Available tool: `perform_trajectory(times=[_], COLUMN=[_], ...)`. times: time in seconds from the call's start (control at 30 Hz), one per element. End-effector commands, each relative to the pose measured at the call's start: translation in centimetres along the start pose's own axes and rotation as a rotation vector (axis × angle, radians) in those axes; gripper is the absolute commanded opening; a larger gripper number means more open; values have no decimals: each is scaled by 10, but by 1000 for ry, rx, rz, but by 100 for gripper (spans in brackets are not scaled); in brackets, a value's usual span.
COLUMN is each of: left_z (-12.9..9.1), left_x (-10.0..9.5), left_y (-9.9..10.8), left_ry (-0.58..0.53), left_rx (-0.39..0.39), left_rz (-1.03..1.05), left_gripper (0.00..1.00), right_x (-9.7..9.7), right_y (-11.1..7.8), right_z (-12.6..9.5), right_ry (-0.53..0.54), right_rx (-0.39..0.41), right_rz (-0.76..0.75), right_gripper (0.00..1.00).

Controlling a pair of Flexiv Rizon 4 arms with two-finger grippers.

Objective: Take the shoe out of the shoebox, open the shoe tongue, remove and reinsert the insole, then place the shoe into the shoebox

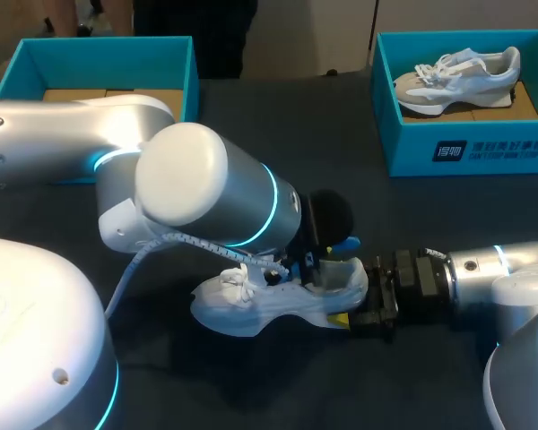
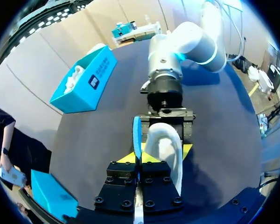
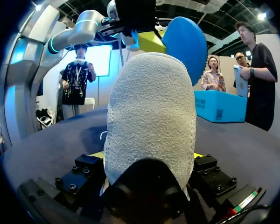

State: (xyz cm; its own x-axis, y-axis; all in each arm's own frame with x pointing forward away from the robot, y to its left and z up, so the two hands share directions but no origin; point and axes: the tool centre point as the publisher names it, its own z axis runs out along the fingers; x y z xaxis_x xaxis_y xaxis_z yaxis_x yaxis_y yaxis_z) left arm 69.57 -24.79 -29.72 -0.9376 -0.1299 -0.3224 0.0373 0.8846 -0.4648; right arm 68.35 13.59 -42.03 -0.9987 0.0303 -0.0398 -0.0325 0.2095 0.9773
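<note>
The white shoe point(image 1: 251, 305) is sitting sole-down on the dark worktop point(image 1: 412, 206), near the middle and well apart from the open shoebox point(image 1: 108, 43) at the far left; a second box point(image 1: 448, 152) at the far right is holding another shoe point(image 1: 457, 76).

The right gripper point(image 3: 148, 156) is clamping the heel from both sides, with its fingers set fairly wide; the left gripper point(image 2: 140, 158) is hanging over the shoe's opening, its fingers narrow and pinching the blue insole point(image 2: 136, 133) by its edge.

The shoe is looking light, with a soft knit upper that is likely giving way under pressure; the sole and the padded heel are the firmer parts, so the heel is the sound place to hold it. The insole is thin and probably floppy; gripping it near the heel end should keep it from buckling while it slides.

The shoe's long axis is running across the worktop, with the toe pointing to my left and the heel toward the right arm. The insole is standing on edge above the heel; how much of it is inside the shoe is hard to tell.
</note>
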Motion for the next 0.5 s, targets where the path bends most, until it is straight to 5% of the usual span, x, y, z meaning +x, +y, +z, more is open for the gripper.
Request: perform_trajectory(times=[0.03, 0.2, 0.33, 0.5], left_z=[8, 12, 16, 14], left_x=[6, 12, 17, 23], left_y=[-7, -14, -17, -17], left_ry=[5, 21, 36, 47], left_rx=[-9, -16, -25, -28], left_rz=[18, 39, 63, 84], left_gripper=[0, 0, 26, 38], right_x=[2, 2, 2, 2], right_y=[-2, -2, -2, -2], right_z=[3, 3, 3, 3], right_ry=[-2, -2, -2, -2], right_rx=[2, 2, 2, 2], right_rz=[0, 0, 0, 0], right_gripper=[0, 0, 0, 0])
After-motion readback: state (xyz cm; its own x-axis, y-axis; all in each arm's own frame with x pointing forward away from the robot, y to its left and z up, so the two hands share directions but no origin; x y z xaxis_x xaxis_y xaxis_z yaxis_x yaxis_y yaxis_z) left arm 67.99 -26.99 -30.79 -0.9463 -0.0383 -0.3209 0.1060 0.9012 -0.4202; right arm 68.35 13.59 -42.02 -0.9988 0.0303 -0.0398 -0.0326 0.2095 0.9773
